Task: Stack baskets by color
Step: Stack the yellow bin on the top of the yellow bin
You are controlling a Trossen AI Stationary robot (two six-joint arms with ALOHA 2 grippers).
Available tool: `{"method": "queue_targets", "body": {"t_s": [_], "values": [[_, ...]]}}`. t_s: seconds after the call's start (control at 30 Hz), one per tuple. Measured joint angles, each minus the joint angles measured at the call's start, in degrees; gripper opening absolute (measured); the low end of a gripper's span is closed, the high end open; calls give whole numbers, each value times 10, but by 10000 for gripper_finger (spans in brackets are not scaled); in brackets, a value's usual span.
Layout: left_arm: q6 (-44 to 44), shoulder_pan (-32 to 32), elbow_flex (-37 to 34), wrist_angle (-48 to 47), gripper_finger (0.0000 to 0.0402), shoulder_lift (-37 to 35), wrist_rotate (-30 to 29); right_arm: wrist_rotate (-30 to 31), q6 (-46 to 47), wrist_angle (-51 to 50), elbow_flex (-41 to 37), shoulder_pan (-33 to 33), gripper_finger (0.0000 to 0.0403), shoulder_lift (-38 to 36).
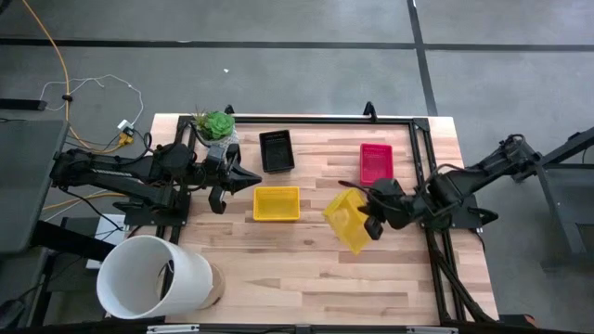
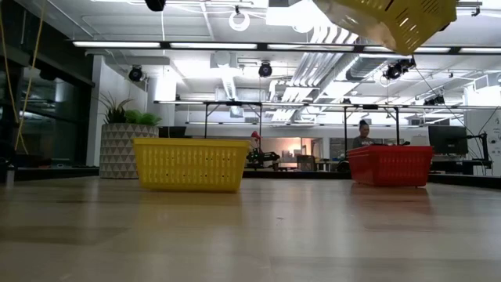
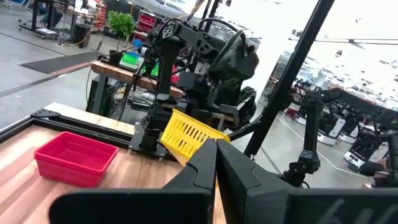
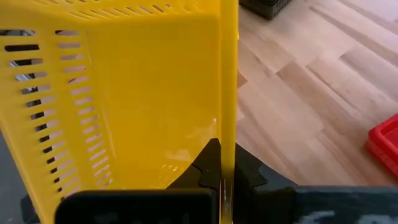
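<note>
The tilted yellow mesh-sided plastic basket (image 1: 346,219) hangs off the wooden table (image 1: 306,278), one wall pinched between the right gripper's (image 1: 373,219) closed jaws. A second yellow basket (image 1: 277,203) sits just beyond the left gripper's (image 1: 243,178) empty, closed jaws.

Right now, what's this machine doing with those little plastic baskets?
The right gripper is shut on the rim of a yellow basket and holds it tilted in the air above the wooden table. A second yellow basket sits on the table nearby, with a pink-red basket and a black basket farther back. The left gripper is shut, holds nothing, and waits near the black basket.
</note>
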Motion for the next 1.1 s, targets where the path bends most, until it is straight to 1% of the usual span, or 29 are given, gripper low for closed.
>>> {"method": "queue_targets", "body": {"t_s": [0.13, 0.27, 0.4, 0.53, 0.67, 0.8, 0.9, 1.0, 1.1], "values": [[0, 0, 0, 0, 0, 0, 0, -10, -12, 3, 0, -8, 0, 0], [0, 0, 0, 1, 0, 0, 0, -39, -50, 17, 0, -27, 0, 4], [-6, 0, 0, 12, 0, -6, 0, -85, -147, 68, 0, -78, 0, 31], [-5, 0, 0, 21, 0, -15, 0, -129, -255, 143, 6, -140, 0, 77], [-5, 1, 0, 26, 0, -22, -14, -147, -363, 169, 54, -189, 0, 140], [0, 1, 0, 35, 0, -22, -28, -171, -474, 170, 116, -224, 0, 210], [0, 1, 0, 35, 0, -21, -39, -186, -550, 171, 162, -239, 0, 264], [0, 1, 0, 34, 0, -21, -39, -189, -618, 171, 208, -244, 0, 316], [0, 1, 0, 33, 0, -21, -36, -189, -657, 171, 252, -246, 0, 363]]}}
